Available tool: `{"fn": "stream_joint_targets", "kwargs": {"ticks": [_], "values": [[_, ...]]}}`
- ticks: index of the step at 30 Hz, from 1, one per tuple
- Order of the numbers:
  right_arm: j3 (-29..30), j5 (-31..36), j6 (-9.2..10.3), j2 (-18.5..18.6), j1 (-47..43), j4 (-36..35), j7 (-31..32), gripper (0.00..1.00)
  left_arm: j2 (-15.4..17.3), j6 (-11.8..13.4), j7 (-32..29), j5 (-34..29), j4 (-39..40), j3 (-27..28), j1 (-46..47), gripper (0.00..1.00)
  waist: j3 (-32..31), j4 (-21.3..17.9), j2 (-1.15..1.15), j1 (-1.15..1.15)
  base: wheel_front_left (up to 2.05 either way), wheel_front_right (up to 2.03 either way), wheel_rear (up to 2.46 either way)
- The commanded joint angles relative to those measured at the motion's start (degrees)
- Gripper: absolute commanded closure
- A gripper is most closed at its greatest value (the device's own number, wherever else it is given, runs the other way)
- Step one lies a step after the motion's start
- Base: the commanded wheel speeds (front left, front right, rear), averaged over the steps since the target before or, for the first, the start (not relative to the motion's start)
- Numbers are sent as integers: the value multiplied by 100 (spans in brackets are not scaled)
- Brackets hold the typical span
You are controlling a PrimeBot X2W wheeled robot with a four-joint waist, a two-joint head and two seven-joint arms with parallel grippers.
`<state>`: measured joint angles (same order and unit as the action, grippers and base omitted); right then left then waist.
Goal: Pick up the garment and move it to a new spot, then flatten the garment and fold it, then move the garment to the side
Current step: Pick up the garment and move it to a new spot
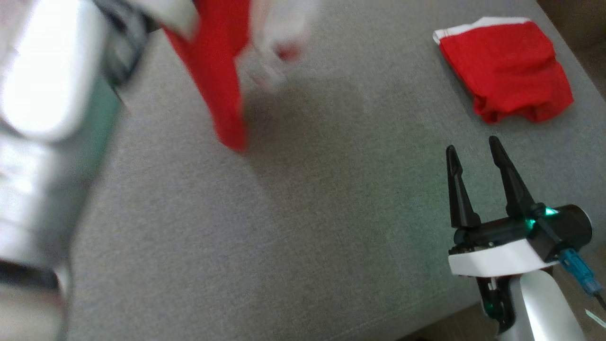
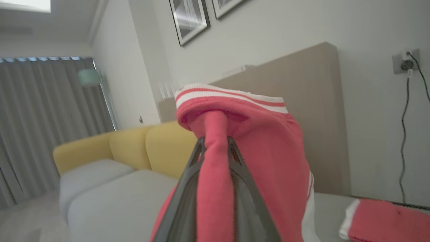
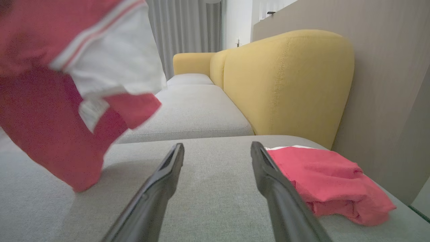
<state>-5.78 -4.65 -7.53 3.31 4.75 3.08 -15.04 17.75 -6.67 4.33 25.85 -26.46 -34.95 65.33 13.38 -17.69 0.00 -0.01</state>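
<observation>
A soft red cloth garment with white striped trim (image 2: pixel 268 134) hangs in the air above a grey fabric sofa seat (image 1: pixel 307 213). It looks limp and light, likely to sag and swing, and a hem or corner seems the best place for a second hold. The left gripper (image 2: pixel 215 143) pinches a bunched fold of it, fingers nearly pressed together. The right gripper (image 1: pixel 472 144) hovers low over the seat, fingers spread wide, holding nothing.

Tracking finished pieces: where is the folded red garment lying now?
The folded red garment lies on the grey cushion at the head view's upper right, just beyond the open right gripper and apart from it.
</observation>
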Motion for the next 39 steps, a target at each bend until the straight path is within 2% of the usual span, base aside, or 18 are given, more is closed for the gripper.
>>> {"fn": "stream_joint_targets", "kwargs": {"ticks": [1, 5, 6, 11, 12, 13, 14, 19, 24, 25, 27, 32, 39], "values": [[-140, -58, 4, -38, 91, -214, 4, 0, 162, 71, 136, 58, 67, 50, -435, 100, 133, -79, 0, 1, 0, 0, 0], [-141, -238, 4, -41, 64, -268, 4, 0, -34, 127, 666, 103, -266, -301, -1753, 100, 258, -6, 0, 1, 0, 0, 0], [-141, -238, 4, -41, 64, -268, 4, 0, -34, 127, 666, 103, -266, -301, -1753, 100, 258, -6, 0, 1, 0, 0, 0], [-66, -303, 4, -42, 28, -293, 4, 0, -454, 356, 1034, 131, -743, -392, -2881, 100, 410, 281, 0, 1, 0, 0, 0], [-61, -288, 4, -42, 18, -286, 4, 0, -538, 406, 1051, 129, -767, -354, -3025, 93, 408, 357, 0, 1, 0, 0, 0], [-26, -268, 4, -42, 0, -277, 4, 0, -640, 462, 1058, 135, -697, -253, -3157, 51, 383, 467, 0, 1, 0, 0, 0], [6, -251, 4, -42, -16, -261, 4, 0, -713, 535, 1061, 90, -538, -116, -3293, 0, 353, 564, 0, 1, 0, 0, 0], [115, -145, 4, -43, -163, -134, 4, 0, -946, 813, 1064, -430, 505, 604, -4276, 0, -38, 1105, 0, 1, 0, 0, 0], [303, -74, 4, -43, -411, 54, 4, 0, -1208, 922, 1065, -814, 1441, 1563, -5406, 0, -612, 1669, 0, 1, 0, 0, 0], [383, -58, 4, -43, -544, 121, 4, 0, -1281, 978, 1065, -1034, 1721, 1896, -5795, 0, -825, 1872, 0, 1, 0, 0, 0], [399, -64, 4, -43, -690, 190, 4, 0, -1332, 1028, 1066, -1259, 1931, 2167, -6160, 0, -1012, 2031, 0, 1, 0, 0, 0], [346, -19, 4, -42, -995, 286, 4, 0, -1429, 1009, 1066, -1607, 2423, 2577, -6847, 0, -1271, 2322, 0, 1, 0, 0, 0], [187, 9, 4, -30, -1245, 368, 4, 0, -1474, 845, 1066, -1909, 2700, 2707, -7217, 0, -1374, 2483, 0, 1, 0, 0, 0]]}}
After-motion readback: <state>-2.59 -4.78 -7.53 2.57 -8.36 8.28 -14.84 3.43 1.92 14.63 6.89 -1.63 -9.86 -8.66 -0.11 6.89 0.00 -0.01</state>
